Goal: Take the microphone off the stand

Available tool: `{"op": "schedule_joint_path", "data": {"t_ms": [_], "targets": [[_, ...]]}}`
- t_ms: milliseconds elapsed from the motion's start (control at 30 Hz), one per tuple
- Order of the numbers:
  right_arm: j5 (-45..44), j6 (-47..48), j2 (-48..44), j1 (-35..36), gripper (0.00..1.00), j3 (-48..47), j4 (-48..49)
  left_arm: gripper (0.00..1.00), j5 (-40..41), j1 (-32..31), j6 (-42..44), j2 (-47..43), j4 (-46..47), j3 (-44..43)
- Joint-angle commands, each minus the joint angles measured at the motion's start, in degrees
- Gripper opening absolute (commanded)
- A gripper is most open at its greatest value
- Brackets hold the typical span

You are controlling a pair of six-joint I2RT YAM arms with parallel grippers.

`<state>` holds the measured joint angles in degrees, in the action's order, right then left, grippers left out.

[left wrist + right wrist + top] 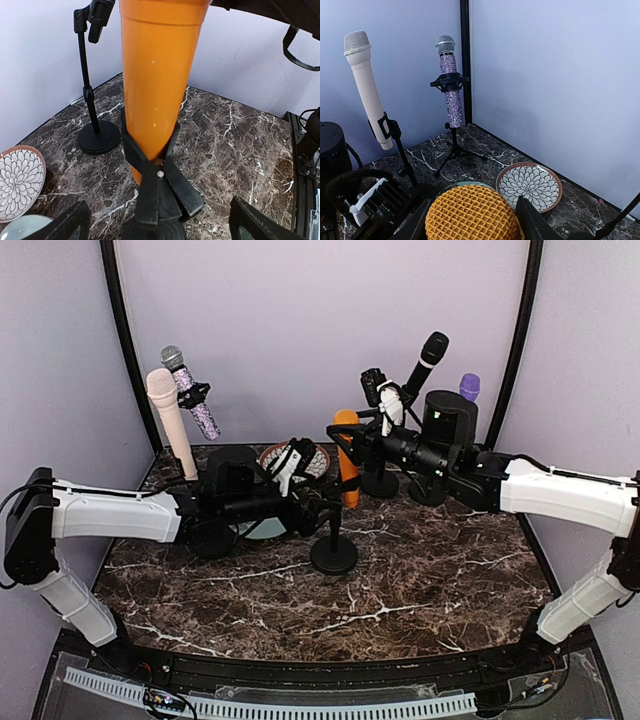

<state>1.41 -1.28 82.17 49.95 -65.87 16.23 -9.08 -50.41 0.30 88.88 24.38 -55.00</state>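
the orange microphone [347, 465] is sitting upright in the clip of its stand [334, 555] near the middle of the table [430, 580], the tapered body wedged into the black cradle with its tail poking out below.

the right gripper [352, 440] is reaching in from the right edge. its jaws appear to be clamping the mesh head from both sides, as the right wrist view shows. the left gripper [315, 508] is coming in low from the left edge. its jaws are standing wide apart, one to each side of the stand's clip, and are touching nothing.

the step in hand looks to be the lift out of the cradle. to do it well, the left jaws should probably be closing on the stem just under the clip, so the round base is not tipping or sliding. the right arm should be drawing the microphone straight up along its own taper, not sideways. the domed mesh is giving a poor hold and may be slipping, so a slow pull is looking wise.

further out, a patterned plate [530, 185] is lying toward the far left corner. a cream microphone [367, 85] and a glitter microphone [449, 75] are standing in their own holders behind it. a black microphone [425, 360] is waiting near the far right corner.
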Motion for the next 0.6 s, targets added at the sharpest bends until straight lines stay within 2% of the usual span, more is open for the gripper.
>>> {"op": "schedule_joint_path", "data": {"t_ms": [0, 100, 233, 367, 567], "targets": [[-0.88, -0.20, -0.61, 0.47, 0.43, -0.85, 2.40, 0.99, 0.78, 0.23, 2.39, 0.82, 2.33, -2.65], [-0.88, -0.27, -0.73, 0.45, 0.43, -0.76, 2.62, 0.99, 1.19, 0.18, 2.86, 1.82, 2.08, -3.39], [-0.84, -0.39, -0.70, 0.50, 0.43, -0.59, 2.91, 0.91, 2.30, 0.23, 3.68, 2.23, 1.57, -3.69], [-0.88, -0.48, -0.72, 0.50, 0.43, -0.50, 3.06, 0.70, 2.74, 0.22, 4.24, 2.30, 1.24, -3.75], [-1.23, -0.34, -0.89, 0.49, 0.43, -0.40, 3.08, 0.46, 2.58, 0.07, 4.83, 2.40, 0.28, -3.74]]}}
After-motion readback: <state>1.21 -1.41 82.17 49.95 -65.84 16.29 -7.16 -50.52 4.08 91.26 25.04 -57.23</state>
